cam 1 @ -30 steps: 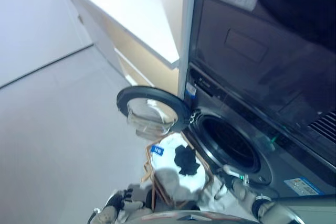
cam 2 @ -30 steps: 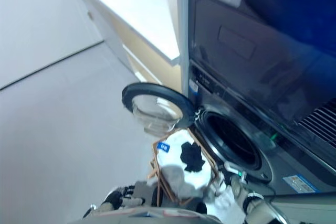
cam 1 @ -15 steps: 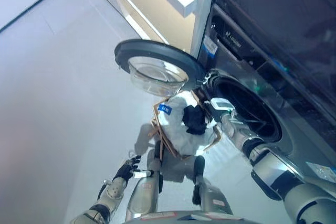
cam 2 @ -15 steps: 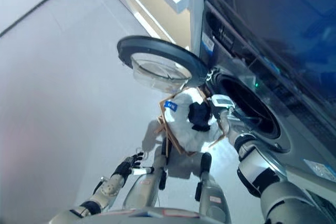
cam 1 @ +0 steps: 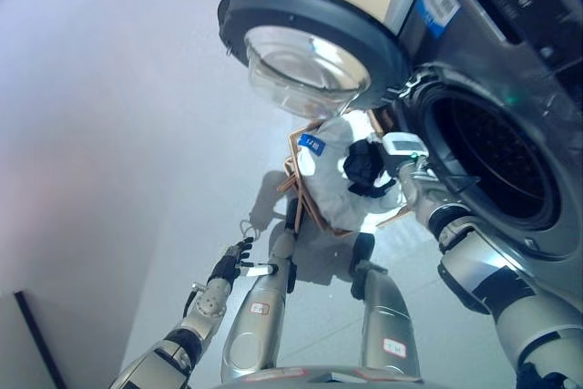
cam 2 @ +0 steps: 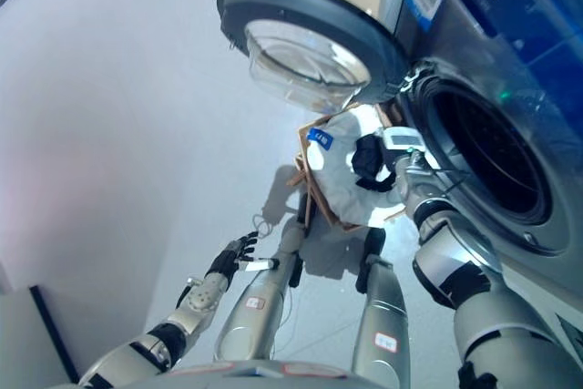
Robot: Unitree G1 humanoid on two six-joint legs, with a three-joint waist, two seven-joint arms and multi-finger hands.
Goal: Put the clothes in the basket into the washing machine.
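Reaching: right hand [cam 1: 412,168] at the basket [cam 1: 310,211], which holds the clothes [cam 1: 339,170].
Left hand: [cam 1: 228,266] at 7 o'clock, low over the floor [cam 1: 109,134], well apart from the basket; fingers straight, spread, holding nothing.
Right hand detail: at the pile's 3 o'clock edge, nearer hand by far; fingers hidden against the cloth, cannot tell if closed.
Clothes: white heap with a dark piece [cam 1: 363,163] on top, in the basket on the floor.
Key relation: drum opening [cam 1: 492,161] lies at 3 o'clock of the pile, just beyond the right hand.
Door: [cam 1: 310,43] swung open at 12 o'clock, above the basket.
Judgement: grip, then a short carry rightward.
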